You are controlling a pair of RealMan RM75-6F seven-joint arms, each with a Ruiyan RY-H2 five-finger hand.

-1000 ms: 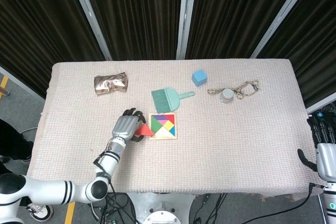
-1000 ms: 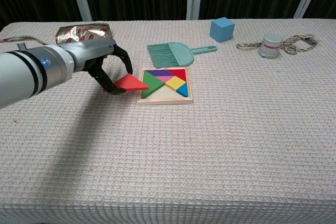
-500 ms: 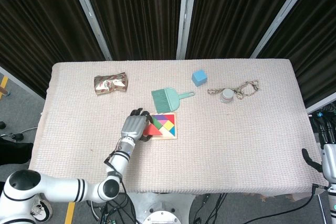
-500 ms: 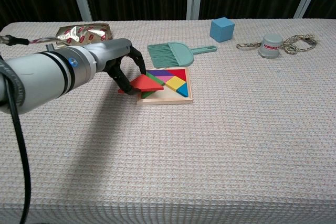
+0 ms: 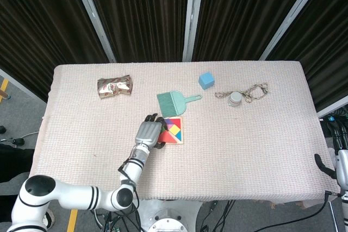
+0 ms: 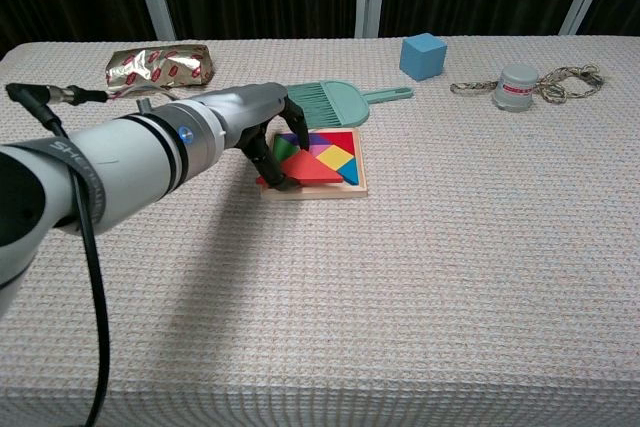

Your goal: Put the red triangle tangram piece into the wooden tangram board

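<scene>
A: Why is the left hand (image 6: 262,137) reaching across the near-left part of the table (image 6: 420,277) like that?

B: It has the red triangle (image 6: 308,169) pinched in its fingertips and is carrying it over the wooden board (image 6: 356,187). The fingers are curled round the piece's left edge, so the rest of it hangs free over the tray.

A: Is the triangle in yet?

B: I'd say not quite. It lies over the board's near-left part, roughly above the bare slot, but the hand grips it and I cannot tell whether it sits flat or tilted.

A: And the other hand?

B: The right hand (image 5: 340,162) is barely visible at the table's edge in the head view, well apart from everything; whether its fingers are spread or curled I cannot tell.

A: Anything behind the board?

B: A green brush (image 6: 325,100) just beyond it, then a foil packet (image 6: 158,64), a blue cube (image 6: 423,55) and a small cup (image 6: 517,86) with a cord (image 6: 570,77), none involved.
</scene>
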